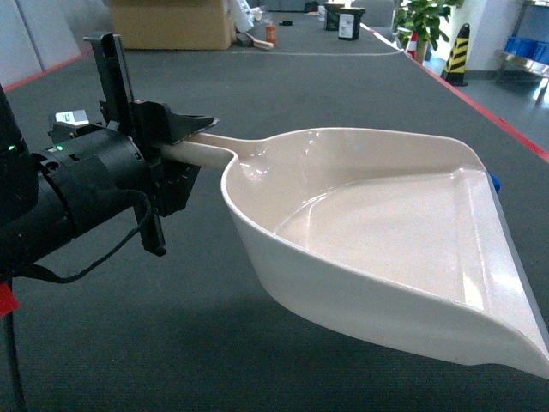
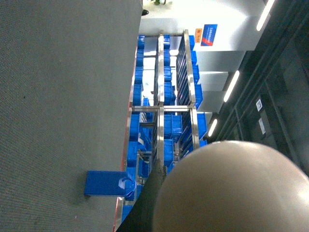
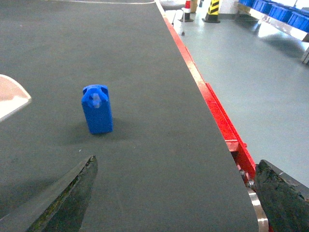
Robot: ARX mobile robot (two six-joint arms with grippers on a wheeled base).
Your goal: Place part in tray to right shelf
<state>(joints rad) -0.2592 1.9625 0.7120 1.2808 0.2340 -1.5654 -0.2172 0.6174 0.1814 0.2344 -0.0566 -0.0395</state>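
My left gripper [image 1: 184,137] is clamped on the long handle of the tray [image 1: 377,232], holding the cream scoop above the dark grey table [image 1: 171,343] with its wide lip pointing right. The scoop's inside is bare.

My right gripper [image 3: 174,193] has its jaws spread wide apart, one dark finger [image 3: 67,193] at the near left and the other at the near right, with nothing between them.

The part [image 3: 98,108] stands upright on the table beyond those fingers, well apart from them and just right of the tray's lip corner [image 3: 12,96]. In the left wrist view, the steel right shelf [image 2: 166,111] holds blue crates [image 2: 169,128].
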